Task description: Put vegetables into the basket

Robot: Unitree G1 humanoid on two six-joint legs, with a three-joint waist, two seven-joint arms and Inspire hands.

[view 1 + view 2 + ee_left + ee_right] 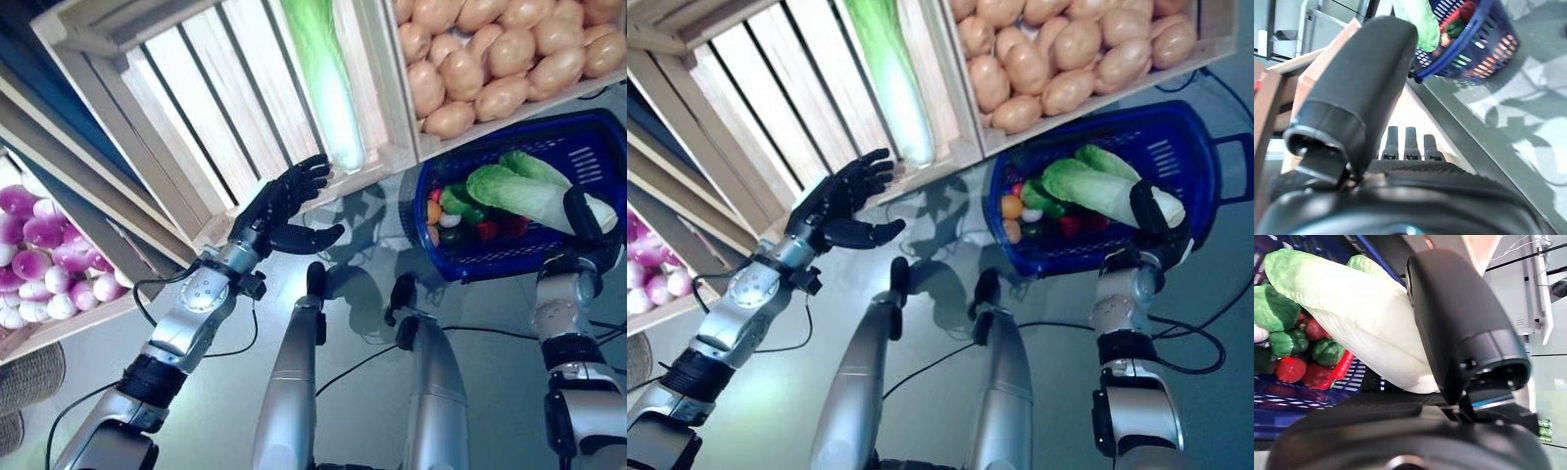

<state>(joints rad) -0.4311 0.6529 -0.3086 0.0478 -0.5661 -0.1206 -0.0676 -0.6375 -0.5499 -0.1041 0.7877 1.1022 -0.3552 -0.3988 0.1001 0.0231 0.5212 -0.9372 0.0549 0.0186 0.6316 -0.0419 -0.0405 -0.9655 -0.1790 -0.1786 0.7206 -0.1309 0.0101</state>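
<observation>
A pale wooden crate with a slatted bottom (196,117) stands tilted at the upper left, its boards running slantwise with dark gaps between them. Touching it on the right is a second pale wooden crate (529,106) – the two share a run of light rim along their lower edge. A third light wooden crate (69,323) sits lower, at the far left. All rest above a glossy grey-green floor (490,392). A grey-brown woven mat (29,377) lies at the lower left corner. A white cabinet (1327,24) shows blurred in the left wrist view.
</observation>
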